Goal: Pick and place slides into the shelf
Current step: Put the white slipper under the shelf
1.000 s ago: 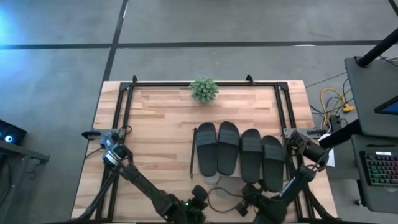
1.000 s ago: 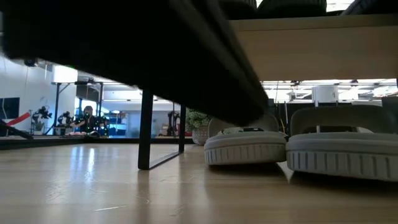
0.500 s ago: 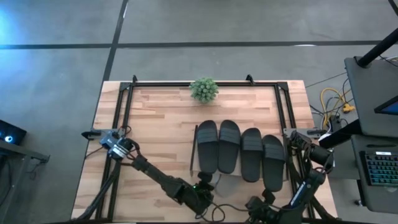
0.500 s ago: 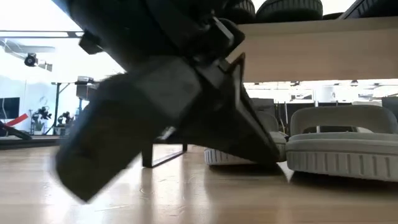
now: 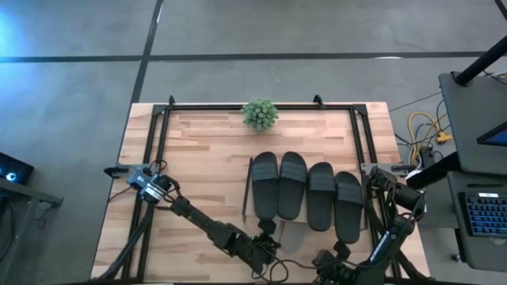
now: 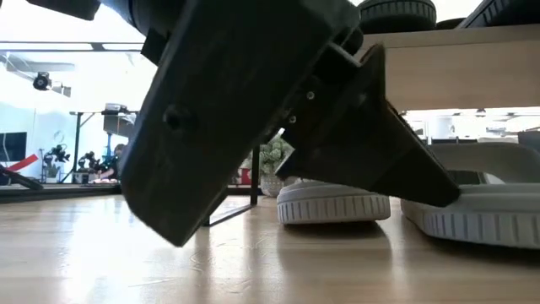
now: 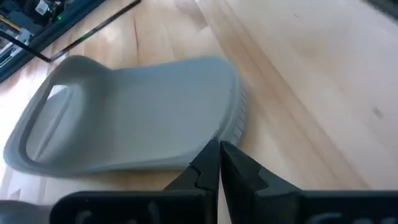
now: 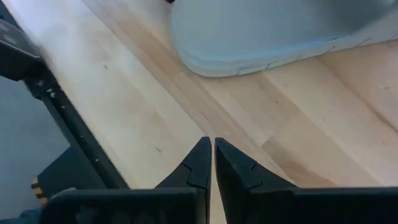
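Four black slides point(image 5: 305, 190) lie side by side on the shelf's light wood top point(image 6: 456, 59). Two light grey slides point(image 6: 333, 203) point(image 6: 485, 215) rest sole down on the table under it. My left gripper point(image 7: 219, 146) is shut and reaches in low from the near left, its tips at the right-hand grey slide point(image 7: 124, 118). My right gripper point(image 8: 209, 144) is shut and hangs over bare table near the front right. A grey slide point(image 8: 267, 31) lies beyond it, untouched. My left gripper touches the grey slide's sole rim point(image 7: 229, 132) at one rounded end with its shut fingertips point(image 6: 447, 192). The fingers slant down from the table's near left. The slide stays sole down on the table.
A small green plant point(image 5: 260, 113) stands at the table's far edge. A black tube frame point(image 5: 158, 127) runs along the table's sides. The shelf's thin dark leg point(image 6: 253, 173) stands left of the grey slides. Cables lie near the front edge point(image 5: 289, 261).
My left gripper has swung from the near edge toward the shelf and sunk, reaching the right-hand grey slide, which has shifted a little toward the table's right. My right gripper has drawn back toward the near edge and risen slightly. Both stay shut.
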Motion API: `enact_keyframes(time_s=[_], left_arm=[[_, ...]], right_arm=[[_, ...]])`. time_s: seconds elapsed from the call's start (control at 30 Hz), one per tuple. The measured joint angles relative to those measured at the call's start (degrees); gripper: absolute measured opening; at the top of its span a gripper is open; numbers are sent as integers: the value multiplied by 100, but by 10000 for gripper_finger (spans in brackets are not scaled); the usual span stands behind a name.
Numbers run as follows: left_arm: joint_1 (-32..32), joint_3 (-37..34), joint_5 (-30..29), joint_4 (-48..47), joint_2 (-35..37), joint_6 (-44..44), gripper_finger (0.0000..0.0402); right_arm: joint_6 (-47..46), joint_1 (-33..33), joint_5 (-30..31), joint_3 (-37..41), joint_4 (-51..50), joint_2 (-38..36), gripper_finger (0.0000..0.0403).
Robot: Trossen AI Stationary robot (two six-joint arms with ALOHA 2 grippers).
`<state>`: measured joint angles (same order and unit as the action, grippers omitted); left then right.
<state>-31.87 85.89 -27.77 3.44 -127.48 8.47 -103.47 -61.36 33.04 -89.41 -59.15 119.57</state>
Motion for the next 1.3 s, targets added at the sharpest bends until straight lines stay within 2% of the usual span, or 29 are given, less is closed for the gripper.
enact_keyframes(time_s=[0.1, 0.23, 0.3, 0.43, 0.63, 0.77, 1.1, 1.3], left_arm=[[-105, 41, -82, -447, 89, -2, 0], [-429, 122, -111, -1049, 480, -109, 0], [-625, 117, -131, -1385, 678, -313, 0], [-958, 105, -278, -1937, 951, -910, 0], [-1322, 98, -541, -2620, 1221, -1917, 0], [-1491, 92, -557, -2874, 1294, -2439, 0], [-1679, 22, -658, -3017, 1298, -2815, 0], [-1680, -2, -763, -2995, 1298, -2781, 0]], right_arm=[[71, 28, 59, -2, 460, 0, 13], [649, 183, 201, 68, 1612, 0, 13], [901, 299, 358, 104, 1867, 2, 13], [1277, 536, 848, 84, 1695, 2, 13], [1505, 871, 857, 295, 1431, 2, 13], [1471, 991, 592, 609, 1560, 4, 13], [1498, 992, 196, 1126, 1962, -28, 13], [1450, 984, 136, 1092, 1265, -28, 13]])
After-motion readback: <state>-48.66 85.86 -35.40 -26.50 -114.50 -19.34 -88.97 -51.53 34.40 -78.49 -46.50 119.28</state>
